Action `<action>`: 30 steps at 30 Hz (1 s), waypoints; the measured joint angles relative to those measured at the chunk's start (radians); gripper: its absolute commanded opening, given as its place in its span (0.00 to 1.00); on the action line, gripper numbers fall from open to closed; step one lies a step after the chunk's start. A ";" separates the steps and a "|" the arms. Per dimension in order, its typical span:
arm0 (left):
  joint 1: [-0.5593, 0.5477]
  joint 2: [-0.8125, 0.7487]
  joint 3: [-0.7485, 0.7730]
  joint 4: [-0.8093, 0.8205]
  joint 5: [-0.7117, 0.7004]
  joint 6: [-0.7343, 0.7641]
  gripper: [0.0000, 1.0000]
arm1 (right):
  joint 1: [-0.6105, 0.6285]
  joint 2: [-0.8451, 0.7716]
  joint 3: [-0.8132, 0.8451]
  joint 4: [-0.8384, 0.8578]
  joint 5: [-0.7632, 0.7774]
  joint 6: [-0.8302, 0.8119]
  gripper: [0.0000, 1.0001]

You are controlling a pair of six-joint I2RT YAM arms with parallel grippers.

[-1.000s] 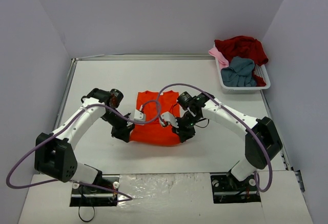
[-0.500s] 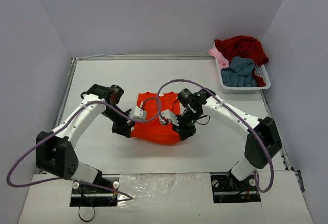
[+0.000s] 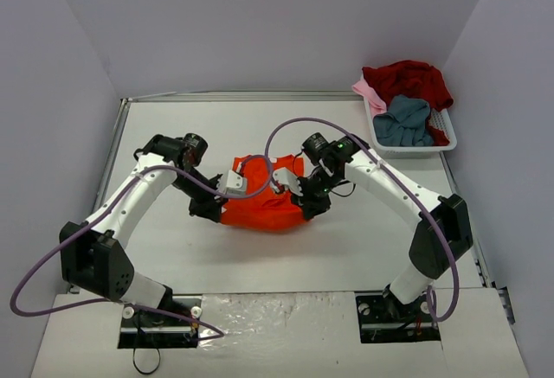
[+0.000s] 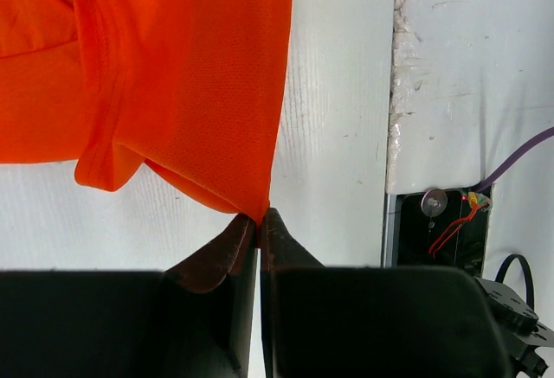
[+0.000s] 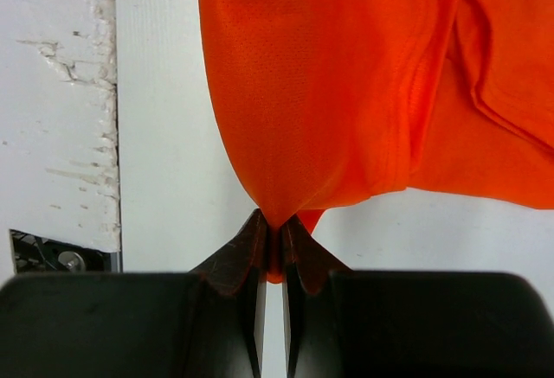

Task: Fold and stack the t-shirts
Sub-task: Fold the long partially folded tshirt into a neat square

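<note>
The bright orange-red t-shirt (image 3: 260, 207) lies in the middle of the table, its near edge lifted and carried back over the rest. My left gripper (image 3: 216, 209) is shut on its left near corner; in the left wrist view the cloth (image 4: 173, 75) hangs from the pinched tips (image 4: 260, 218). My right gripper (image 3: 307, 208) is shut on the right near corner; in the right wrist view the cloth (image 5: 346, 92) bunches between the tips (image 5: 275, 227). The dark red (image 3: 411, 80), grey-blue (image 3: 403, 121) and pale pink (image 3: 370, 96) t-shirts lie in the basket.
The white slatted basket (image 3: 446, 124) stands at the back right corner. Grey walls enclose the table on three sides. Purple cables loop from both arms above the shirt. The arm bases sit at the near edge.
Both grippers have moved away from the near edge toward the back, carrying the shirt's near edge up and over; the visible orange patch has become shorter.
</note>
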 measured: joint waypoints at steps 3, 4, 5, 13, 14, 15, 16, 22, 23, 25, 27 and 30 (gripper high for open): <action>0.014 0.003 0.012 0.000 -0.007 -0.010 0.02 | -0.021 0.005 0.027 -0.002 0.003 -0.009 0.00; 0.019 0.005 0.015 0.000 -0.010 -0.017 0.02 | -0.029 0.009 0.037 -0.002 0.004 -0.013 0.00; 0.024 0.005 0.019 0.000 -0.011 -0.023 0.02 | -0.037 0.013 0.047 -0.002 0.005 -0.017 0.00; 0.040 0.022 0.065 0.010 -0.032 -0.062 0.02 | -0.097 0.063 0.108 -0.002 0.004 -0.043 0.00; 0.040 0.030 0.075 0.014 -0.035 -0.068 0.02 | -0.101 0.071 0.113 -0.002 0.004 -0.048 0.00; 0.040 0.040 0.085 0.017 -0.037 -0.071 0.02 | -0.106 0.080 0.119 -0.003 0.004 -0.053 0.00; 0.040 0.051 0.097 0.019 -0.040 -0.073 0.02 | -0.110 0.088 0.124 -0.003 0.004 -0.056 0.00; 0.040 0.141 0.172 0.033 -0.058 -0.079 0.02 | -0.146 0.149 0.180 -0.007 0.004 -0.089 0.00; 0.040 0.156 0.185 0.035 -0.060 -0.079 0.02 | -0.153 0.160 0.191 -0.008 0.005 -0.093 0.00; 0.041 0.186 0.212 0.039 -0.063 -0.079 0.02 | -0.169 0.186 0.218 -0.008 0.003 -0.106 0.00; 0.043 0.218 0.247 0.039 -0.064 -0.081 0.02 | -0.183 0.213 0.248 -0.011 0.003 -0.116 0.00; 0.054 0.267 0.305 0.042 -0.064 -0.082 0.02 | -0.205 0.262 0.298 -0.012 0.000 -0.132 0.00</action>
